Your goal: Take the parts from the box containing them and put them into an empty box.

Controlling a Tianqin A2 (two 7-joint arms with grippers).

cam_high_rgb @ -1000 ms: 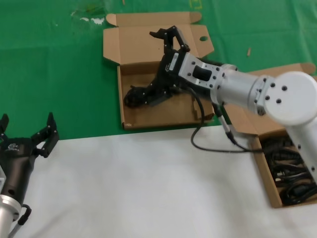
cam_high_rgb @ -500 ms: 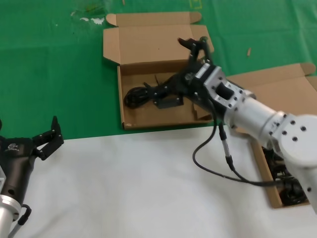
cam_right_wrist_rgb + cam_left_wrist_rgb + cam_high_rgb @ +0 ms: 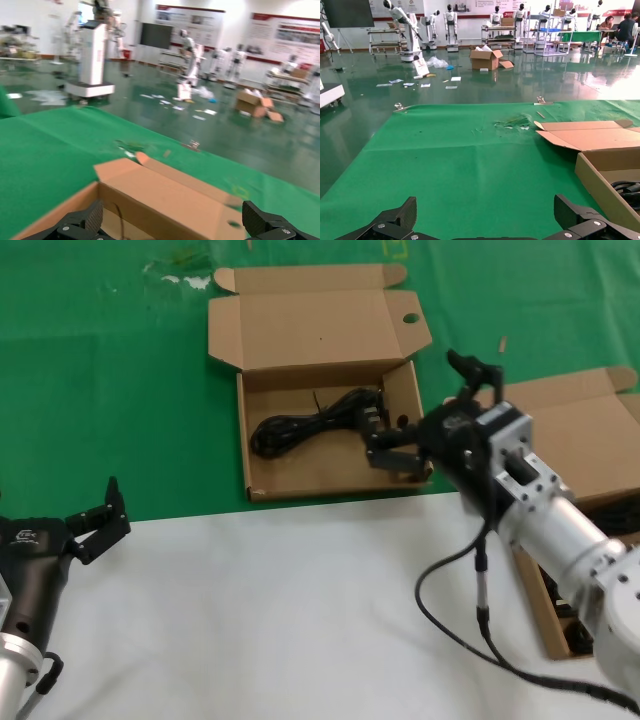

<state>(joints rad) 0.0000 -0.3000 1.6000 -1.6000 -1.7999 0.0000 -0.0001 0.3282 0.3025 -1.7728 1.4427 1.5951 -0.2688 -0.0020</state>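
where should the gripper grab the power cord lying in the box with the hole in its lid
Grip the power cord across the narrow middle of its bundle, coming straight down from above. It lies flat, slanting across the box floor, and the walls block a side approach; the plug end near the right gripper looks bulkier.

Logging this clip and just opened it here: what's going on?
The right tool is open and empty, hanging over the right edge of the holed box, where one black cord lies loose on the floor. It touches nothing. The plain box at the robot's right holds more cords, mostly hidden behind the arm. The left tool is parked at the near left, open, over the white cloth's edge.
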